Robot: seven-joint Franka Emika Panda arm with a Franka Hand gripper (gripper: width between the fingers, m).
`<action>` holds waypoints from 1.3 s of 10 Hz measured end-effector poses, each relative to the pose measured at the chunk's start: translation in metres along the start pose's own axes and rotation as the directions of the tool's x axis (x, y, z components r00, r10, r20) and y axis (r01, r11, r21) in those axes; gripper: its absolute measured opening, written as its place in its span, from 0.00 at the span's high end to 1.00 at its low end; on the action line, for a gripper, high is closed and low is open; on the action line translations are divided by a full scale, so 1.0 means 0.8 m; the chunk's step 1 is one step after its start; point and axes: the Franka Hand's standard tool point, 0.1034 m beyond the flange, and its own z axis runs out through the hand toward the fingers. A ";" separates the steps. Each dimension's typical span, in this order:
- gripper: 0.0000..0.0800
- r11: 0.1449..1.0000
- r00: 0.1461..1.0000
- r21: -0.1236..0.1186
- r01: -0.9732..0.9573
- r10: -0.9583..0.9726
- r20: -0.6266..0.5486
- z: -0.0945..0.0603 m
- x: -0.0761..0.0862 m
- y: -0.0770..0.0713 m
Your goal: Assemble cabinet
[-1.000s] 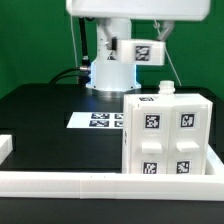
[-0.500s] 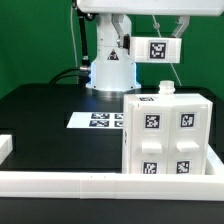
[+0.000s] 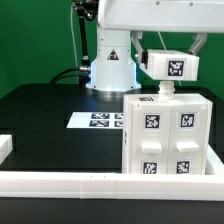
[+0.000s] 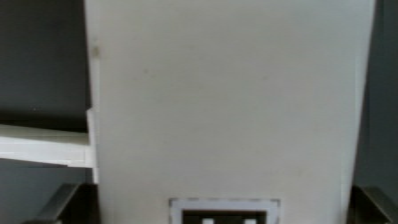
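- Cabinet and black worktop: the big white box stands upright on the worktop at the exterior view's right, toward the front. It sits just behind the long white rail. Its near face carries four black-and-white tags, two over two.
- White arm: it reaches across the top of the exterior view. Its base stands at the back of the worktop, left of the cabinet in that view.
- Long white rail: it lies low along the front edge of the worktop and runs across the whole exterior view.
- Marker board: it lies flat on the worktop, and its right end meets the cabinet's left side in the exterior view.
- White tagged block: it hangs in the air directly above the cabinet's top, tag facing the exterior camera. In the wrist view the block fills most of the picture, with part of a tag at one edge.
- Tool: it is spread wide and clamps the block between its dark fingers, one on each side.
- Small white peg: it stands on the cabinet's top, close beneath the block. Whether the two touch I cannot tell.
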 end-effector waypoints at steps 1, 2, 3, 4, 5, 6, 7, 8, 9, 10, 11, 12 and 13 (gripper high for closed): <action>0.31 1.000 1.000 -0.001 0.001 -0.001 -0.002 0.004 0.002 0.000; 0.31 1.000 1.000 -0.002 0.001 -0.001 0.000 0.008 0.002 0.000; 0.31 1.000 1.000 -0.002 0.003 -0.003 -0.006 0.008 0.004 0.000; 0.31 1.000 1.000 -0.002 0.001 -0.001 -0.015 0.008 0.007 0.002; 0.31 1.000 1.000 -0.003 0.001 -0.001 -0.022 0.010 0.009 0.002; 0.31 1.000 1.000 -0.004 0.002 -0.002 -0.026 0.016 0.009 0.002; 0.31 1.000 1.000 -0.005 0.002 -0.002 -0.030 0.020 0.011 0.002; 0.31 1.000 0.999 -0.006 0.000 0.000 -0.032 0.023 0.013 0.001; 0.31 1.000 0.999 -0.007 0.000 0.000 -0.038 0.022 0.015 -0.001; 0.31 1.000 0.999 -0.007 0.002 -0.002 -0.046 0.022 0.017 -0.003; 0.31 1.000 0.999 -0.008 0.004 -0.004 -0.050 0.022 0.017 -0.003; 0.31 1.000 0.999 -0.008 0.005 -0.006 -0.054 0.022 0.018 -0.003; 0.31 1.000 0.998 -0.008 0.006 -0.007 -0.055 0.022 0.018 -0.003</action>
